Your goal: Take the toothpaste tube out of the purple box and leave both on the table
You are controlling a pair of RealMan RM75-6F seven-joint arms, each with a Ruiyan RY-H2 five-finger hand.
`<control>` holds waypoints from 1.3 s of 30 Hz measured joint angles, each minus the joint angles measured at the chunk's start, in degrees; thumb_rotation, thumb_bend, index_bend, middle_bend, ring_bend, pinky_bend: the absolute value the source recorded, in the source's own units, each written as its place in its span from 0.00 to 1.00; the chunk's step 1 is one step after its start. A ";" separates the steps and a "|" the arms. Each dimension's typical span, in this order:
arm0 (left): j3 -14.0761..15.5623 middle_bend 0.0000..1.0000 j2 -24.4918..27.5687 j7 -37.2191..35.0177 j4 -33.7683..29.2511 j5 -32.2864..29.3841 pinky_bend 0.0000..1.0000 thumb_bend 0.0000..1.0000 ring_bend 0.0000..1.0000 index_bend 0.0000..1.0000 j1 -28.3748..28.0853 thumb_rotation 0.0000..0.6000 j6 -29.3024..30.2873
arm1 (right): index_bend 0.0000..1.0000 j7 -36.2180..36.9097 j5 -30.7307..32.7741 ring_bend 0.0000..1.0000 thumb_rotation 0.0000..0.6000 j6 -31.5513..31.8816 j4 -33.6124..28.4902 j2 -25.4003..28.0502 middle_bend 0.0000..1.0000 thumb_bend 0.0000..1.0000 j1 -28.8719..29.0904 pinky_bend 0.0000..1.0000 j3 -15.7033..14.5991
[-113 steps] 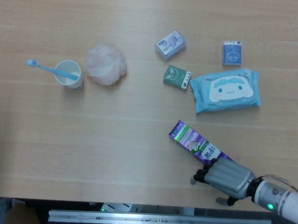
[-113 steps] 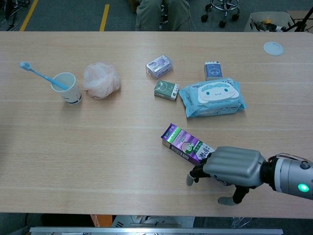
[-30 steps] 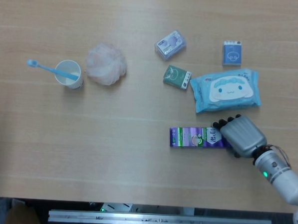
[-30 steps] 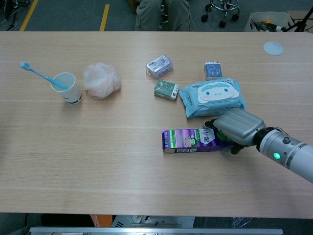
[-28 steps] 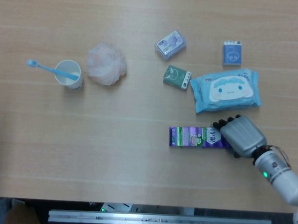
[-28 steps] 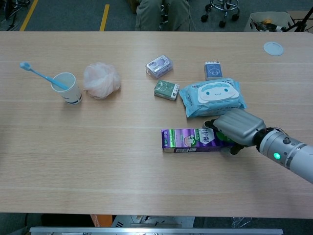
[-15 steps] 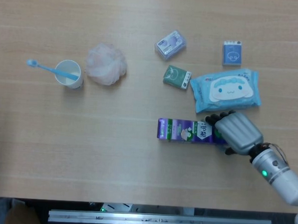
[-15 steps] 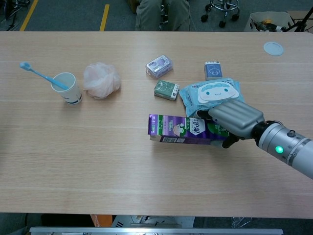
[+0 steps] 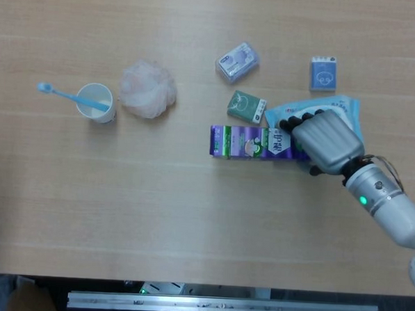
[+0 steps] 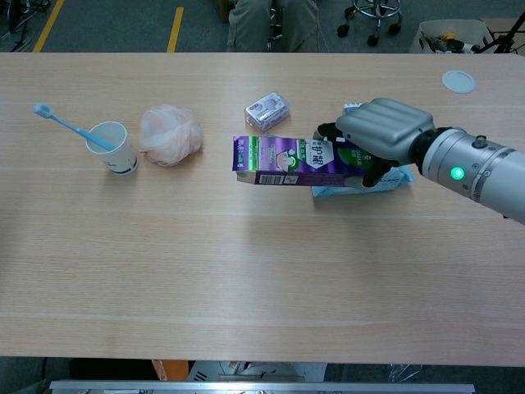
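One purple box (image 9: 248, 142) in right hand (image 9: 324, 141)

The purple box (image 10: 291, 160) bears white characters on its face beside the right hand (image 10: 379, 137), together with a round pale emblem near its middle. The blue wipes pack (image 9: 339, 109) and the small blue packet (image 9: 323, 72) carry printing, the latter a cartoon face, but no legible wording. No brand or number can be made out in either view.
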 measured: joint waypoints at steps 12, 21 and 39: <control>0.03 0.08 0.30 -0.24 -0.16 0.09 0.11 0.27 0.08 0.11 0.11 1.00 0.15 | 0.58 -17.24 19.94 0.53 1.00 2.35 1.97 -2.21 0.52 0.34 14.05 0.70 -0.35; -0.03 0.08 0.31 -0.65 0.24 -0.05 0.11 0.27 0.08 0.11 0.32 1.00 0.42 | 0.58 -23.07 30.45 0.51 1.00 3.87 4.12 -3.79 0.51 0.34 21.28 0.66 -3.02; -0.13 0.08 0.04 -0.33 0.24 -0.24 0.11 0.27 0.08 0.11 0.13 1.00 0.00 | 0.58 -26.21 38.29 0.44 1.00 7.24 1.27 -1.56 0.46 0.33 27.89 0.53 -7.55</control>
